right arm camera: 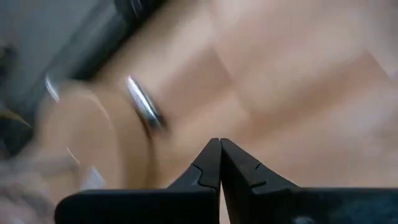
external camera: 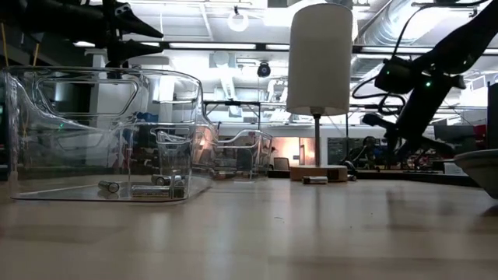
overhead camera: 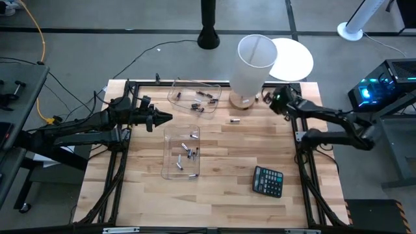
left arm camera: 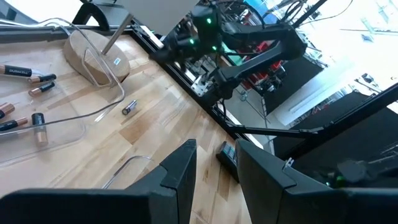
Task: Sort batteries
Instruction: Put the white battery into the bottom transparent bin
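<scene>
Dark and silvery batteries lie in two clear trays, the far tray (overhead camera: 195, 97) and the near tray (overhead camera: 181, 151) (external camera: 101, 132). One loose battery (overhead camera: 235, 120) (left arm camera: 129, 107) lies on the wood between the trays and the lamp. My left gripper (overhead camera: 164, 118) (left arm camera: 214, 168) hovers open and empty between the two trays, pointing toward the table's right. My right gripper (overhead camera: 273, 97) (right arm camera: 219, 149) is shut and empty beside the lamp's wooden base (overhead camera: 242, 101). Its blurred wrist view shows a silvery cylinder (right arm camera: 146, 109) near that base.
A lamp with a tall white shade (overhead camera: 255, 62) (external camera: 320, 58) stands at the far right of the table. A black calculator (overhead camera: 268, 181) lies near the right front corner. Black frame rails (overhead camera: 123, 149) run along both table sides. Bare wood lies in the middle and the front.
</scene>
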Action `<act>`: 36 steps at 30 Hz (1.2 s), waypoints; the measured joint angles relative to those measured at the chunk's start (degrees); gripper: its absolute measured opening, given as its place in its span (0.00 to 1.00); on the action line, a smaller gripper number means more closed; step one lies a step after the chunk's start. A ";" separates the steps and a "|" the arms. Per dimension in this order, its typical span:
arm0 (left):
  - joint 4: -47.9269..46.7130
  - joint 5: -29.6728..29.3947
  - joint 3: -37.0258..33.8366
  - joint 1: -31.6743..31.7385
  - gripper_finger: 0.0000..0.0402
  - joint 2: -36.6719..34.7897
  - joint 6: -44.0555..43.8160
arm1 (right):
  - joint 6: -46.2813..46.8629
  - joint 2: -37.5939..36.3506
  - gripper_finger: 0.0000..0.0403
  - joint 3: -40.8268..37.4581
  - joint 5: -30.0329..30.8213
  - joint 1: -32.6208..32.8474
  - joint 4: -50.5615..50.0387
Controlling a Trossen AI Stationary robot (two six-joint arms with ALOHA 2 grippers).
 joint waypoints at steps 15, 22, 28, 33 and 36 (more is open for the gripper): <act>0.00 -0.20 0.00 0.00 0.26 -0.01 -1.46 | 15.57 18.37 0.00 4.53 -2.92 -7.35 22.63; -0.02 -0.52 0.00 0.11 0.26 0.01 -1.47 | 15.66 22.81 0.00 10.61 -3.44 -7.30 14.01; -0.14 -0.55 0.00 0.11 0.26 0.01 -1.49 | 16.23 27.56 0.00 16.53 -6.30 -7.22 9.89; -0.51 -0.55 0.00 0.11 0.26 0.01 -3.18 | 14.72 31.73 0.00 21.62 -9.63 -7.79 12.23; -0.97 -0.55 0.00 0.11 0.26 0.01 -3.48 | 14.33 34.19 0.00 25.52 -9.35 -8.19 10.62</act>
